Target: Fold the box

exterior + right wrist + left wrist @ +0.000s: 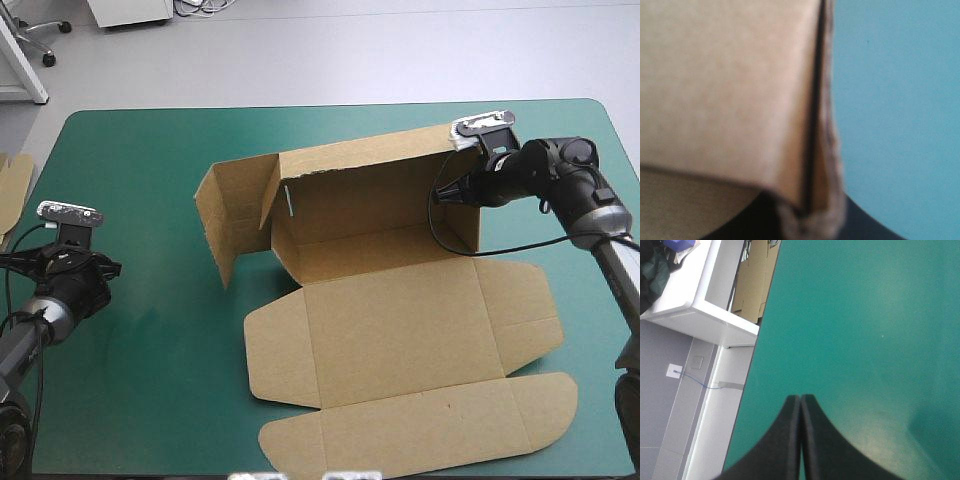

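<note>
Left gripper [801, 399]: ahead of its closed fingers we find only bare teal-green cover [865, 330]; spare board [752, 285] stands past the table edge, off to one side. Right gripper [447, 189]: the box [400, 320]'s end wall sits pinched between its fingers; we see raised walls on one side, bare cover on the other.

box [400, 320]: brown cut board, half folded | back wall and right end wall raised, left end wall upright but swung outward | lid and tuck flap flat toward near edge | mid-table, right of centre
</note>
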Controlling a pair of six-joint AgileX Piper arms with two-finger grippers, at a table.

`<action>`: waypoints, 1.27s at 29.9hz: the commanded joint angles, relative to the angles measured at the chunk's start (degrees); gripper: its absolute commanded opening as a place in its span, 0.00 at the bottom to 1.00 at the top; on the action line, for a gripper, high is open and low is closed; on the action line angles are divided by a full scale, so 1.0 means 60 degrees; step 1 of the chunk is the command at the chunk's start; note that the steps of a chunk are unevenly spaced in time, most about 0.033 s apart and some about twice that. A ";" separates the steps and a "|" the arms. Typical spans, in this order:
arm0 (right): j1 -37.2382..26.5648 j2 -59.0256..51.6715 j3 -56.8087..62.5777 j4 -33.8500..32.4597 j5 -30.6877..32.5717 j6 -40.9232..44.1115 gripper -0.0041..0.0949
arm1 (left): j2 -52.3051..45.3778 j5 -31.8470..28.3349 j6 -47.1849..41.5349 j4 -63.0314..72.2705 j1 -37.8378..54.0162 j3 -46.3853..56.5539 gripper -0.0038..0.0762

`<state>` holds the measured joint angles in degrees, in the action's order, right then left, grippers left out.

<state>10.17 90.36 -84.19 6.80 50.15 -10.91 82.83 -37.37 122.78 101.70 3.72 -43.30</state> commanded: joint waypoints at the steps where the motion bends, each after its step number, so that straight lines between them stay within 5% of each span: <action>1: -0.0027 -0.0380 -0.0985 -0.0390 0.0384 0.0190 0.01 | -0.0198 -0.0210 -0.0007 0.0372 -0.0187 -0.0516 0.04; 7: -0.0027 -0.0282 -0.1749 -0.0980 0.1530 0.0344 0.01 | 0.0240 -0.0316 -0.0007 0.0372 -0.1271 -0.1269 0.06; 19: -0.0049 -0.0193 -0.1785 -0.1266 0.1984 0.0633 0.01 | 0.0931 -0.0357 -0.0628 0.0372 -0.2513 -0.3633 0.06; 38: -0.1352 0.1476 -0.3620 0.1371 0.3572 -0.0006 0.01 | 0.0914 -0.0737 -0.0022 0.0372 -0.2513 -0.4114 0.06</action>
<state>2.64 99.20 -103.27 11.15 71.38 -11.28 90.80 -41.23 122.77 102.02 -11.14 -66.01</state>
